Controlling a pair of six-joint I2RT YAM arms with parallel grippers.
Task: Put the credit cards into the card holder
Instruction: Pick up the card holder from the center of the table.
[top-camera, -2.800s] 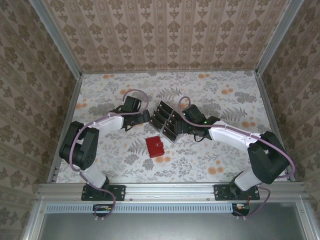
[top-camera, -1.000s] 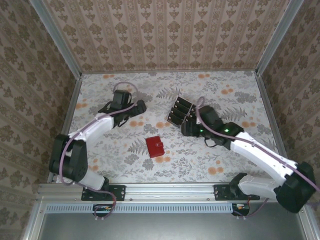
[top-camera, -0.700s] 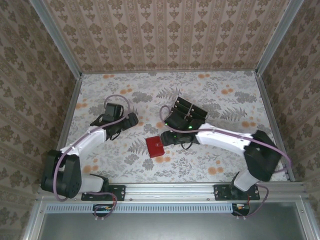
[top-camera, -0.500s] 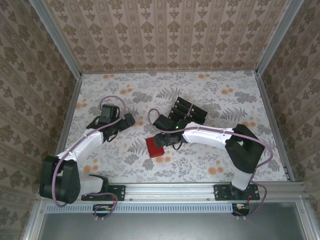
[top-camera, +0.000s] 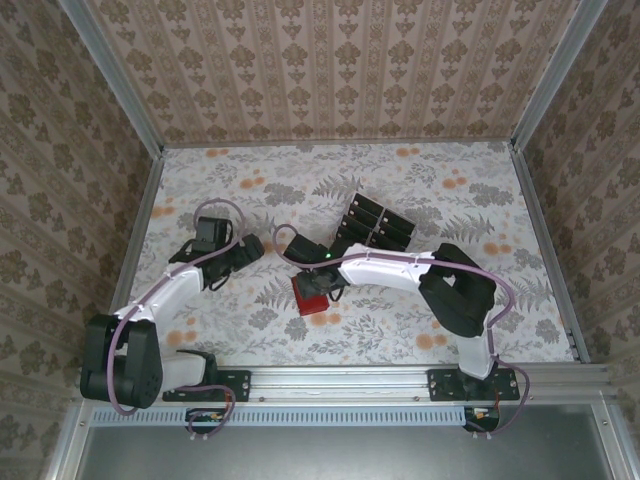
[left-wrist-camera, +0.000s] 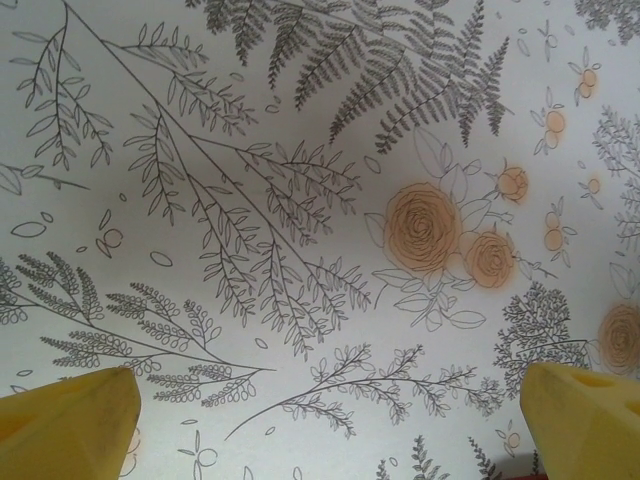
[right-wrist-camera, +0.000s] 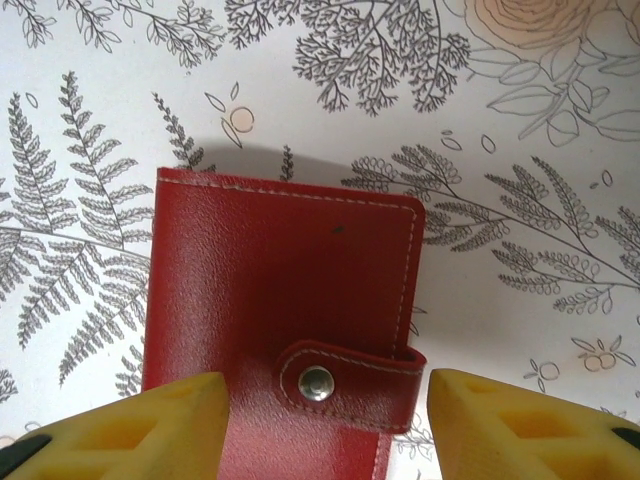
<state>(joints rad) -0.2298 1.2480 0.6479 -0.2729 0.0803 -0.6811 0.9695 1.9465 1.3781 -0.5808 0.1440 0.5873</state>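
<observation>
Red card holder (right-wrist-camera: 280, 270) lies under the right pincer's (right-wrist-camera: 330, 405) spread fingers, arm reaching leftward; left pincer (left-wrist-camera: 330, 410) gapes.

Both arms (top-camera: 170, 285): white shells, black joints, lilac cables (top-camera: 214, 202) looping off the wrists. Left tool (left-wrist-camera: 330, 420) and right tool (right-wrist-camera: 325, 425) got chunky yellow fingertips (right-wrist-camera: 150, 430).

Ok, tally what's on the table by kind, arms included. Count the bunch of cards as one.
red card holder: 1
black credit cards: 1 cluster, too small to count one by one
robot arms: 2, the left arm and the right arm
Total: 4
</observation>
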